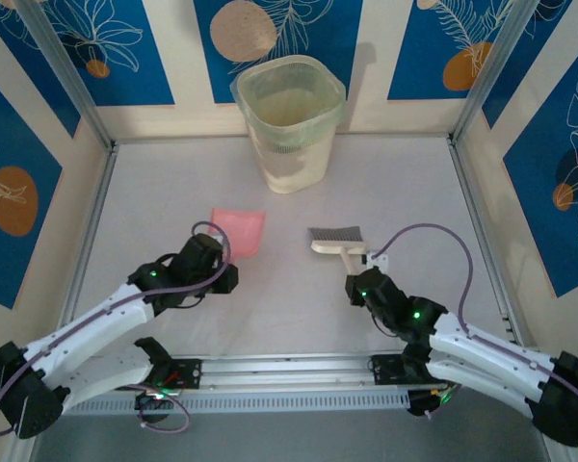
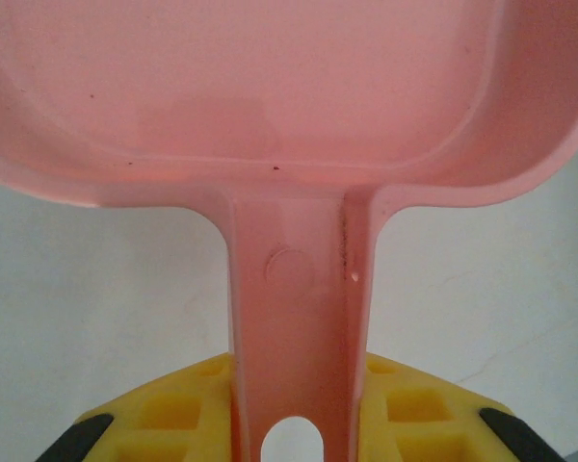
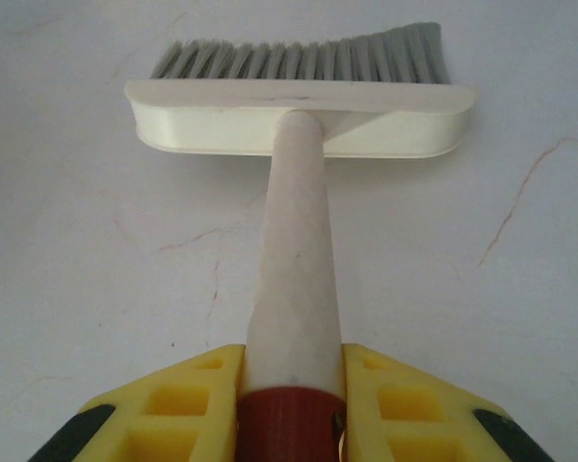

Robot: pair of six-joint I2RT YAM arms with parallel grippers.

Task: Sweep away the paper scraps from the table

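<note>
Left gripper (image 2: 294,428) clamps the dustpan (image 1: 239,232) by its handle; right gripper (image 3: 291,409) clamps the brush (image 1: 335,238) handle. Table (image 1: 289,313) is white, matte and faintly veined, with open surface between the tools and the rails (image 1: 87,231).

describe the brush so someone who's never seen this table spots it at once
Start at the pale translucent bin at the back of the table. Nearer the arms and slightly right sits the brush, its handle in the right pincer. It is cream with grey bristles, unlike the flat pink dustpan to its left.
</note>
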